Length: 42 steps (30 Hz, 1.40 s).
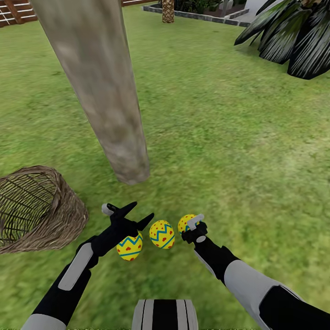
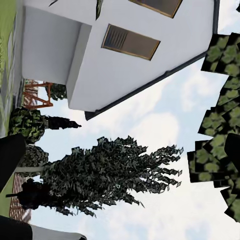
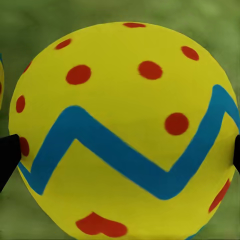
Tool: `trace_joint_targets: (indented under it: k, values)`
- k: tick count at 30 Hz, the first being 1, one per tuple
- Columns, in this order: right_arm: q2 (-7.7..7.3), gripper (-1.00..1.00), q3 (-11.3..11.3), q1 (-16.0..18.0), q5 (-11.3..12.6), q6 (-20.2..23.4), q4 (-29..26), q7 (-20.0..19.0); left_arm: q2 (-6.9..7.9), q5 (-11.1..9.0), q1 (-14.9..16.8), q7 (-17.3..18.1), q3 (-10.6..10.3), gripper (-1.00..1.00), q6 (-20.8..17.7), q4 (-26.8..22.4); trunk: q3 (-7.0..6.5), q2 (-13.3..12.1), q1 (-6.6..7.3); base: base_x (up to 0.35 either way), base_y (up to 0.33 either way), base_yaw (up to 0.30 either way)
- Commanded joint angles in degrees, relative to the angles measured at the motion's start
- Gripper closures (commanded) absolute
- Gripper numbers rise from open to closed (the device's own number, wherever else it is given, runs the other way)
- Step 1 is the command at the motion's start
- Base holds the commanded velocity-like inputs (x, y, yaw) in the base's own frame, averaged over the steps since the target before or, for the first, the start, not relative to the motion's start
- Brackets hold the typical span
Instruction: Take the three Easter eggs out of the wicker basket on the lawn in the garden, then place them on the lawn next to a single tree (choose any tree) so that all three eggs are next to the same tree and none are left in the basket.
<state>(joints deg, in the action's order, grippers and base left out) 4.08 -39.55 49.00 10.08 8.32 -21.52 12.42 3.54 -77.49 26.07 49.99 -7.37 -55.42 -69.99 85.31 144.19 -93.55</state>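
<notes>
Three yellow Easter eggs with blue zigzags and red dots lie in a row on the lawn, just in front of the foot of the pale tree trunk. The left egg and the middle egg rest free on the grass. My right gripper holds the right egg, and in the right wrist view that egg sits between the gripper's dark fingertips. My left gripper is open above the left egg. The wicker basket lies tipped at the left, and nothing shows inside it.
A dark striped broad-leaved plant stands at the back right. A stone-edged bed and a second trunk lie far back, with a wooden fence at the back left. The left wrist view looks up at a white house, sky and dark trees.
</notes>
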Motion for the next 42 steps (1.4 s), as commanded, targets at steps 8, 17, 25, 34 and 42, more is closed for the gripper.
trace_joint_targets:
  k: [8, 17, 25, 34, 42]
  values:
    - [-0.07, 1.00, -0.44, 0.04, 0.64, 0.29, -0.10, 0.42, 0.06, -0.21, 0.03, 0.11, -0.10, -1.00, -0.22, 0.03, 0.48, 0.04, -0.04, 0.000, 0.000, 0.000]
    - [-0.12, 1.00, -0.35, 0.04, 0.73, 0.29, -0.10, 0.42, 0.00, -0.21, 0.03, 0.11, -0.10, -1.00, -0.22, 0.03, 0.48, 0.04, -0.04, 0.108, 0.000, 0.000]
    - [-0.11, 1.00, -0.19, 0.04, 0.86, 0.29, 0.01, 0.42, 0.00, -0.26, 0.03, 0.11, -0.10, -1.00, -0.22, 0.03, 1.59, 0.11, -0.17, 0.001, 0.000, 0.000]
    - [-0.04, 1.00, -0.18, 0.04, 0.83, 0.29, 0.96, 0.42, -0.02, -0.30, 0.03, 0.11, -0.12, -1.00, -0.22, -0.58, 2.70, 0.18, -0.30, 0.000, 0.000, 0.000]
    - [-0.04, 1.00, -0.19, 0.04, 0.79, 0.68, 0.94, 0.47, 0.00, -0.27, 0.03, 0.11, -0.97, -1.00, -0.22, -0.50, 2.70, 0.18, -0.30, 0.000, 0.000, 0.000]
